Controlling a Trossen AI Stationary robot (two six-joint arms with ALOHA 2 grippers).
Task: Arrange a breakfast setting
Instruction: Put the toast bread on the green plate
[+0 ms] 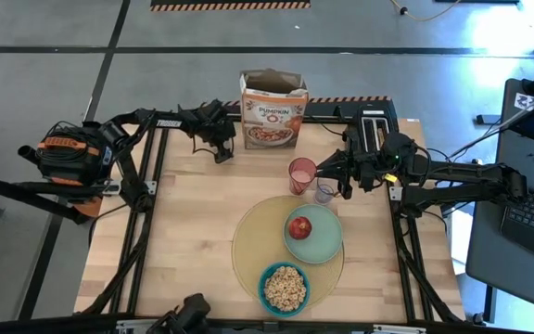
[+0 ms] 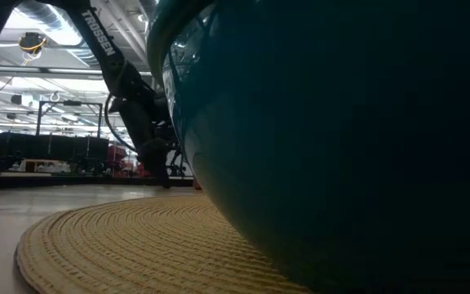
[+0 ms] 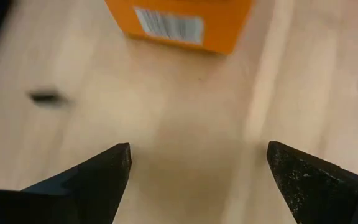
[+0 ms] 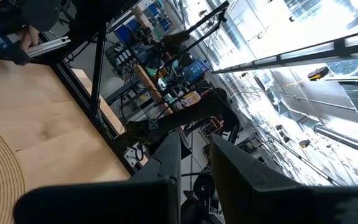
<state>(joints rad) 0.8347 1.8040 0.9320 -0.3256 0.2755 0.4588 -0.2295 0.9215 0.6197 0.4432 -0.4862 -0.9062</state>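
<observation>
A round yellow placemat lies on the near-centre of the wooden table, carrying a pale green plate on its right part with a red apple on it, and a blue bowl of cereal on its near edge. Just beyond the mat's far rim stands a pink cup, with a clear mug close beside it on the right. The right gripper hangs high above the table, its fingers drawn nearly together in the wrist view; they hold nothing. The left gripper moves at the table's far edge, fingers spread wide over bare wood, beside an orange cereal box. A dark toaster stands at the far right.
</observation>
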